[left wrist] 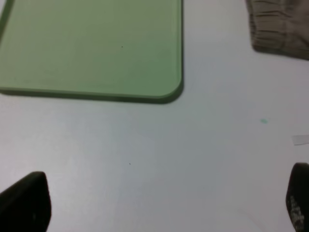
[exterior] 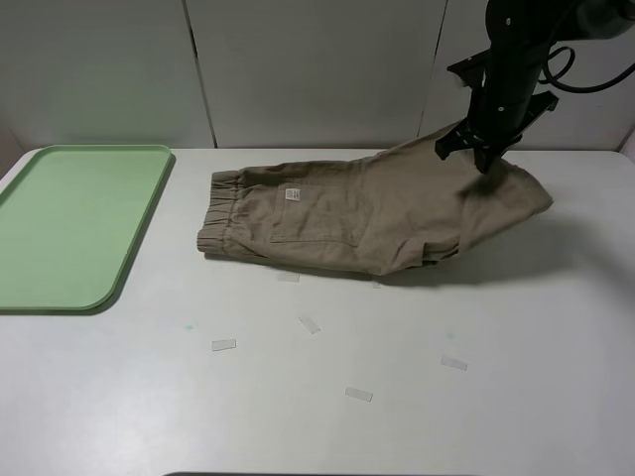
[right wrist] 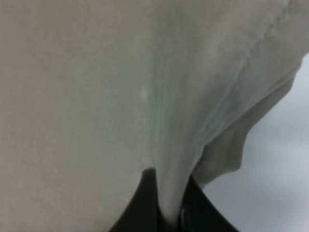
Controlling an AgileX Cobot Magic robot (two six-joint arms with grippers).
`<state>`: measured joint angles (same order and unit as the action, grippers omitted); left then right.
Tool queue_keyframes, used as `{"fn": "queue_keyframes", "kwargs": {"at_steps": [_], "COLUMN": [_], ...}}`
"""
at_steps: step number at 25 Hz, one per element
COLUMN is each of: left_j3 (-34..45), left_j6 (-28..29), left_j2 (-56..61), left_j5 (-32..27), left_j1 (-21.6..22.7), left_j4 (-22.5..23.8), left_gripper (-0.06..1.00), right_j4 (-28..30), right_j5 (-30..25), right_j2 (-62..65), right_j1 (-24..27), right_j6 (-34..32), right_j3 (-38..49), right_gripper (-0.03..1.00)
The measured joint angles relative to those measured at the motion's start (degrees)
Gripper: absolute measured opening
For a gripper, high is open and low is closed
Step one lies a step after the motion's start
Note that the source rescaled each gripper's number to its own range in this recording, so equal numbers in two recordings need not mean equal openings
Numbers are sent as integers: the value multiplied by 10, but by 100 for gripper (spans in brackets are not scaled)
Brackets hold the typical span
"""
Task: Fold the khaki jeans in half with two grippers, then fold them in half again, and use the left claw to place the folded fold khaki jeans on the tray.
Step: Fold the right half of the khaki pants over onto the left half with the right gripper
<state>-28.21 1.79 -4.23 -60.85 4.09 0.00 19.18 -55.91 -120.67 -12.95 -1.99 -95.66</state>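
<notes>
The khaki jeans point(exterior: 367, 213) lie across the middle of the white table, elastic waistband toward the tray. My right gripper point(exterior: 483, 159) is shut on the leg end of the jeans and holds it lifted above the table at the right. The right wrist view shows the cloth point(right wrist: 96, 96) pinched between the right gripper's point(right wrist: 169, 212) black fingers. The pale-green tray point(exterior: 69, 223) lies at the left with nothing on it. My left gripper point(left wrist: 164, 203) is open and empty, well above bare table near the tray's corner point(left wrist: 164, 92). The waistband point(left wrist: 277, 29) shows in that view. The left arm is out of the exterior view.
Several small clear tape pieces lie on the table in front of the jeans, such as one point(exterior: 224, 345) and another point(exterior: 358, 394). One tape piece point(left wrist: 300, 140) lies near the left gripper. A white panelled wall stands behind the table.
</notes>
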Motion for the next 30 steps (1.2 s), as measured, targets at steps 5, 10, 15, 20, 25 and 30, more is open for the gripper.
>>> {"fn": "queue_keyframes", "kwargs": {"at_steps": [5, 10, 15, 20, 25, 30], "left_j3": [0, 0, 0, 0, 0, 0], "left_j6": [0, 0, 0, 0, 0, 0], "left_j2": [28, 45, 47, 47, 47, 47], "left_j5": [1, 1, 1, 1, 1, 1], "left_j1": [0, 0, 0, 0, 0, 0], "left_j4": [0, 0, 0, 0, 0, 0], "left_gripper": [97, 97, 97, 97, 97, 97], "right_j4": [72, 82, 90, 94, 84, 67], "right_j5": [-51, -94, -127, -134, -134, -135], "right_j2": [15, 16, 16, 16, 17, 17], "right_j1": [15, 61, 89, 80, 40, -21], "right_j6": [0, 0, 0, 2, 0, -21], "right_j3": [0, 0, 0, 0, 0, 0], "right_gripper": [3, 3, 3, 3, 3, 3]}}
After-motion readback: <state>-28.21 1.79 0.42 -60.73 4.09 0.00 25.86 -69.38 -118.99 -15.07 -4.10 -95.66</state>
